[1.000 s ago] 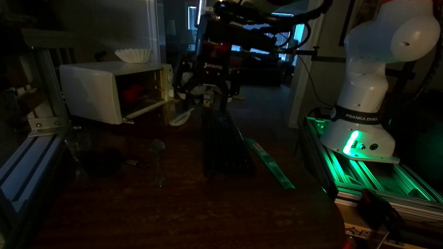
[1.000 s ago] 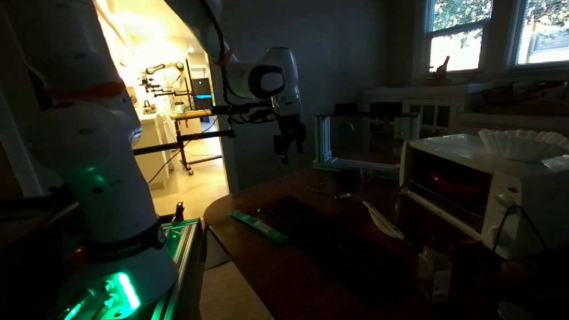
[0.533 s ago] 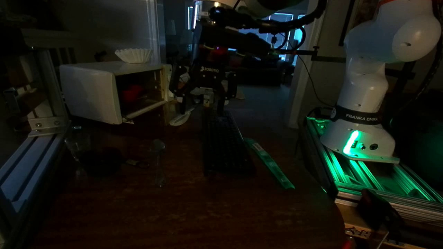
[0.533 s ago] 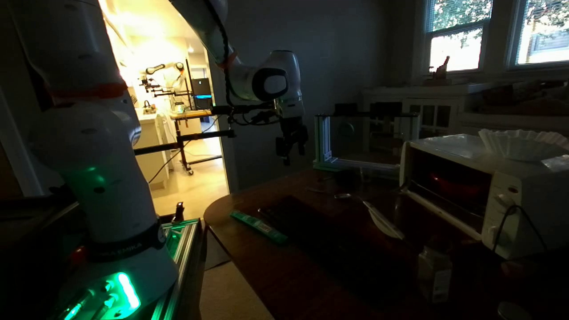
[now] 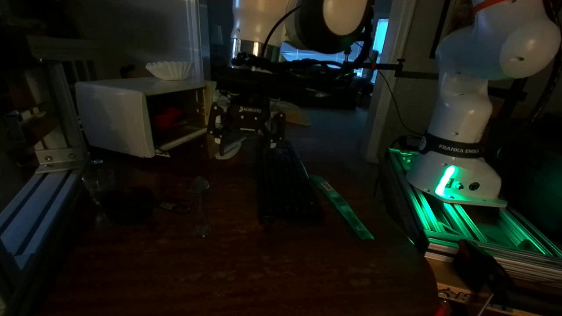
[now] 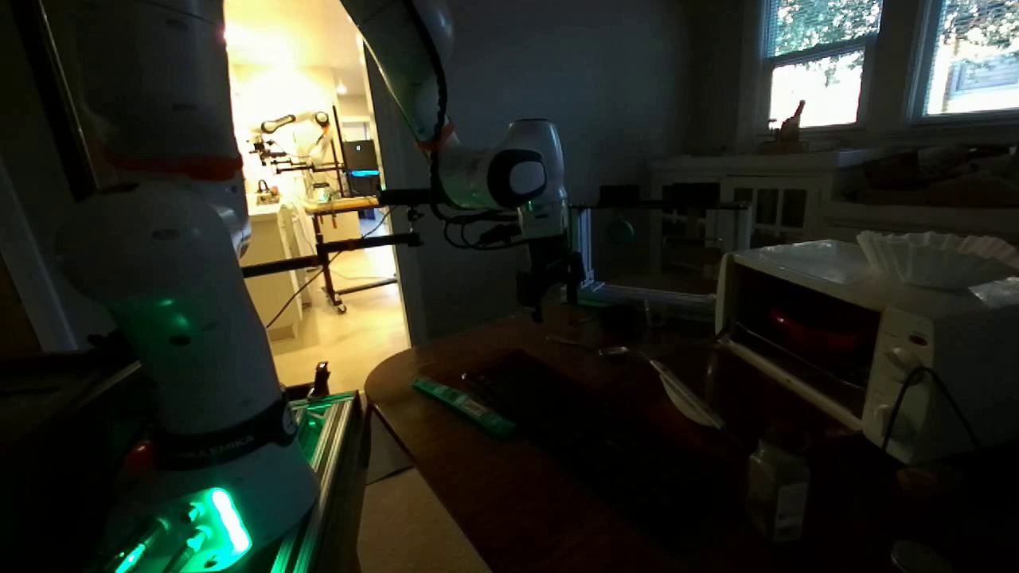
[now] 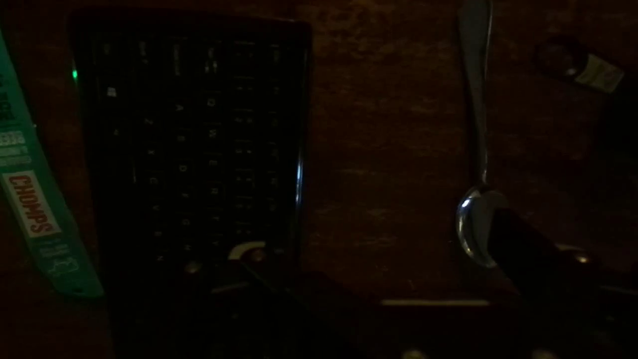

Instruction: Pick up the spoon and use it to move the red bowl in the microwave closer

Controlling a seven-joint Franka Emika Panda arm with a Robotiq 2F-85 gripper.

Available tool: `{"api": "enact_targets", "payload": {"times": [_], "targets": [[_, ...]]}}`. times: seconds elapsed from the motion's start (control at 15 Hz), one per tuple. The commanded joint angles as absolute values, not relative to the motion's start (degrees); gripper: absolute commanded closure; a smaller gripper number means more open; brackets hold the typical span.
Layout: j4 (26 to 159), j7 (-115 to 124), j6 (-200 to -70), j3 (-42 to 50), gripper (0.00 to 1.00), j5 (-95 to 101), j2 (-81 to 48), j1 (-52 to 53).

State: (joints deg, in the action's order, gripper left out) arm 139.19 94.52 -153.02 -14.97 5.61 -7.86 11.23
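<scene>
Left to right in an exterior view: red bowl (image 5: 168, 118) inside the microwave (image 5: 113, 117), left of the gripper (image 5: 246, 147); spoon (image 7: 479, 130) on the table (image 5: 246, 272), left of the gripper and lower, not yet picked up, scoop partly hidden behind the gripper in the wrist view. We take the spoon for metal: light, stiff, hard to break, but slick and probably awkward to lift lying flat, so we'd pinch mid-handle or farther back, scoop left free. Fingers stand apart, nothing between them that we can see. Table is dark wood, shiny; keyboard (image 5: 287, 184) lower right of the gripper, green packet (image 5: 344, 210) farther right. Room's dim, door frame (image 5: 383, 109) right and behind.
</scene>
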Motion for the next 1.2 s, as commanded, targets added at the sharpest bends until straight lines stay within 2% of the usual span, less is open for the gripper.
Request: {"api": "enact_targets", "payload": {"times": [0.0,0.6,1.13], "targets": [[133.1,99.3,-155.1,-12.0,0.0,5.9,-15.5,15.4],[125.5,99.0,-159.3,-6.7,0.0,5.7,-25.1,22.9],[122.1,96.8,-160.9,-4.5,0.0,4.0,-29.8,24.5]]}}
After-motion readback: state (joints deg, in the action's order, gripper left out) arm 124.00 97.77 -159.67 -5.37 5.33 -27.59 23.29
